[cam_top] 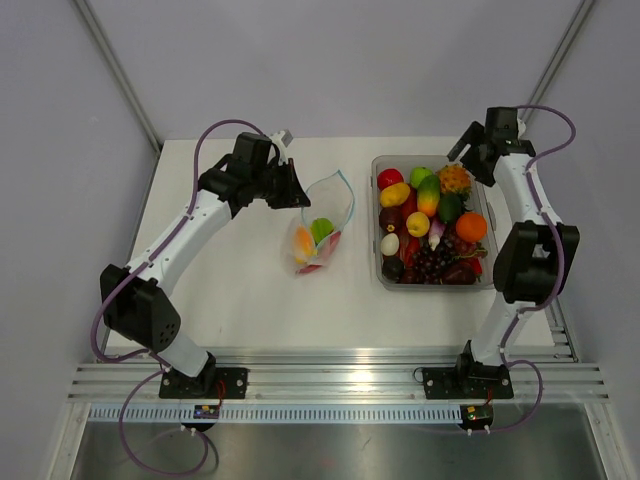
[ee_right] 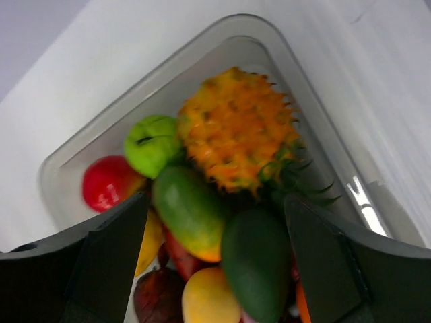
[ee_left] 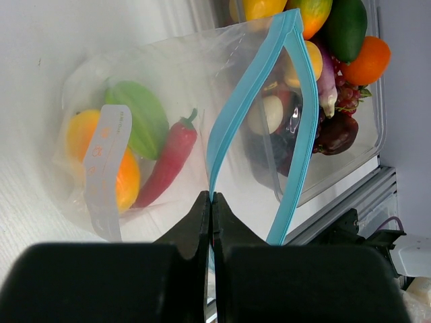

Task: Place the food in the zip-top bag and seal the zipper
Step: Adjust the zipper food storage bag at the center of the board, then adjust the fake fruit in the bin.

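Observation:
The zip-top bag (cam_top: pixel 322 232) lies left of centre, its mouth held apart. Through its clear wall (ee_left: pixel 168 81) I see a green fruit (ee_left: pixel 143 116), a red chilli (ee_left: pixel 168 158) and an orange piece (ee_left: pixel 124 182). My left gripper (ee_left: pixel 212 198) is shut on the blue zipper (ee_left: pixel 237 118) at one mouth edge, and it sits at the bag's far left (cam_top: pixel 297 190). The remaining food (cam_top: pixel 428 222) fills a clear tub (cam_top: pixel 378 270). My right gripper (ee_right: pixel 215 198) hangs open over the tub's far end (cam_top: pixel 462 152), above a spiky orange fruit (ee_right: pixel 236 128) and a dark green fruit (ee_right: pixel 256 269), holding nothing.
The rigid tub's rim (ee_right: pixel 202 40) curves around a green apple (ee_right: pixel 151 141) and a red apple (ee_right: pixel 108 182). The tub (ee_left: pixel 350 161) lies just to the right of the bag. Metal rails (cam_top: pixel 330 380) run along the near edge, and grey walls close the sides.

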### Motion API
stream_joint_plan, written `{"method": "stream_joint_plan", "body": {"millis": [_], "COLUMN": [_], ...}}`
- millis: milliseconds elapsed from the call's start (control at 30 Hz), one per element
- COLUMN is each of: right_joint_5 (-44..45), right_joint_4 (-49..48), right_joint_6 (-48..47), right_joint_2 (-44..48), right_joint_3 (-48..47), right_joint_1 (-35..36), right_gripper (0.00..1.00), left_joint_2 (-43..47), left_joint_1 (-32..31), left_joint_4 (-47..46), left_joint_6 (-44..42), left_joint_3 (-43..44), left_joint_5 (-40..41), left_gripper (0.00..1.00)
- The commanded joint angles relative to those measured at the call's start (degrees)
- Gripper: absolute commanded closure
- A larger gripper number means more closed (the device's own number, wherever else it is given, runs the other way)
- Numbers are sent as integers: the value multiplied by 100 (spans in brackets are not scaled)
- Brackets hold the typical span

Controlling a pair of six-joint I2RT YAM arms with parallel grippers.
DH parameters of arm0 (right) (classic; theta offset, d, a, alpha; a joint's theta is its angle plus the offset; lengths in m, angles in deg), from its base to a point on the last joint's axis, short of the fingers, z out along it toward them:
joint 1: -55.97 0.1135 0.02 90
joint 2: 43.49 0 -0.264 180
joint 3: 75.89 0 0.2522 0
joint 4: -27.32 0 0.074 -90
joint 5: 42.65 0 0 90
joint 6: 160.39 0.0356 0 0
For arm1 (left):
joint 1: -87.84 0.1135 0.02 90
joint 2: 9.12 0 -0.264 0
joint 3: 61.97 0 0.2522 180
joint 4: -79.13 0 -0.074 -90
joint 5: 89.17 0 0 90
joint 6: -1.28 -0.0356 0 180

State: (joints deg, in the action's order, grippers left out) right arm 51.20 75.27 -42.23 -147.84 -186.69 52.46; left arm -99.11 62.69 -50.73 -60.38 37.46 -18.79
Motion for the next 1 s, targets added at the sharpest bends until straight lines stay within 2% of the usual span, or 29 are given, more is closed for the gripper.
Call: {"method": "stream_joint_plan", "body": {"millis": [0,133,300,767,967], "right_joint_5": [150,440,142,-52,-17], "right_joint_4": [588,878,878,949,870], "right_joint_6": [-187,-399,-610,-917,-1058], "right_joint_2": [-637,-1174,-1570,-2264,-2335], "right_joint_3": [-700,-1194,-1528,-2188,-2136], "right_joint_1": [-185,-229,-273,-212,-115], "right_gripper": [10,7,2,2,2], "left_joint_2": [52,-9,-44,-194,-176], "left_joint_1": [-25,-25,-34,-87,-87], "left_joint_4": [-202,-202,-175,-210,-202], "left_joint_6": [-21,-39,-74,-92,-118], "left_joint_3": [11,2,-6,38,-50], "left_joint_5": [-104,-130,-113,-174,-165], "left_gripper": [100,100,100,100,100]}}
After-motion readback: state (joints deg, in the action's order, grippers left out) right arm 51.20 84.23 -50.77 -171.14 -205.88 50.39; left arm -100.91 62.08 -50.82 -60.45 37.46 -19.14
